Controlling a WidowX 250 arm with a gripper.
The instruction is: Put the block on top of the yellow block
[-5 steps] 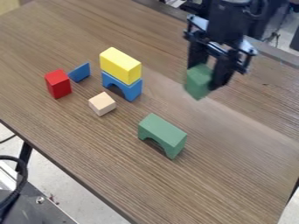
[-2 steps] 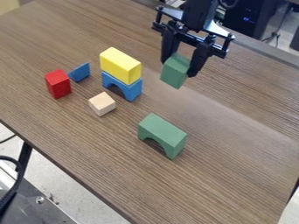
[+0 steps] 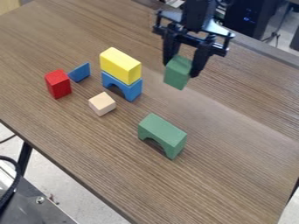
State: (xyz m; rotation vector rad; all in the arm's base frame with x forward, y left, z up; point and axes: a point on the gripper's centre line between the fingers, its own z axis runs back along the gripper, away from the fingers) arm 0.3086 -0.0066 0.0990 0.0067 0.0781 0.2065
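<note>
The black gripper hangs over the upper right of the table, shut on a green block. It holds the block in the air, slightly tilted, to the right of the yellow block and apart from it. That yellow block lies flat on top of a blue arch block, left of the view's middle.
On the wooden table stand a red block, a blue triangular block, a natural wood cube and a green arch block. The cube and the green arch are nearer the camera than the yellow block.
Over the past second the gripper and its green block have moved left, closer to the yellow block. Since the later earlier frame they have shifted only slightly. The table's blocks have stayed put.
</note>
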